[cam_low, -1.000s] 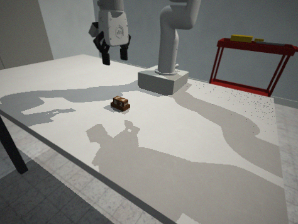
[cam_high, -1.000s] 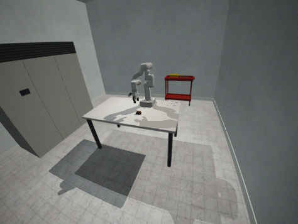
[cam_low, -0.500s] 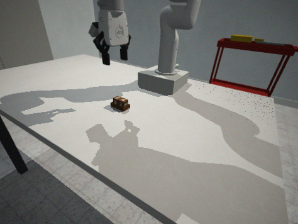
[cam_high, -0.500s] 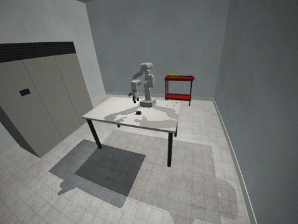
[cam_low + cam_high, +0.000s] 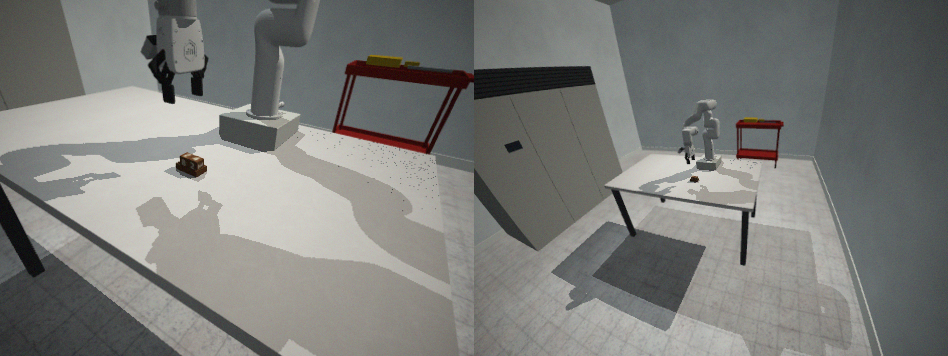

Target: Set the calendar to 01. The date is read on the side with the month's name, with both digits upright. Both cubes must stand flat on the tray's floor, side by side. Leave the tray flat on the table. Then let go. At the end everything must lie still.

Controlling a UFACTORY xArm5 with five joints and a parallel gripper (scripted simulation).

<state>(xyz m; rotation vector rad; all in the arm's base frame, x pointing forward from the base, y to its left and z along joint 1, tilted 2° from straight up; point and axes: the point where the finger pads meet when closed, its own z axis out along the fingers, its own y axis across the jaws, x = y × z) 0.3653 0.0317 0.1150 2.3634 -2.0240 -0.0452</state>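
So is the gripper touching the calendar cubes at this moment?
No: in the exterior view the gripper hangs open well above the table, apart from the small calendar resting below it.

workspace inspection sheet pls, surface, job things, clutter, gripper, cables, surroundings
surface: white table on dark legs, crossed by the arm's shadows, with fine dark specks near its far right corner
job's things: small brown calendar tray holding two cubes side by side, flat on the table in front of the arm's base; digits too small to read
clutter: nothing seen on the table besides the calendar
gripper: gripper open, holding nothing, hanging above the table behind and left of the tray, apart from it
cables: nothing seen
surroundings: red cart with yellow items on top behind the table; grey cabinets along the left wall; tiled floor
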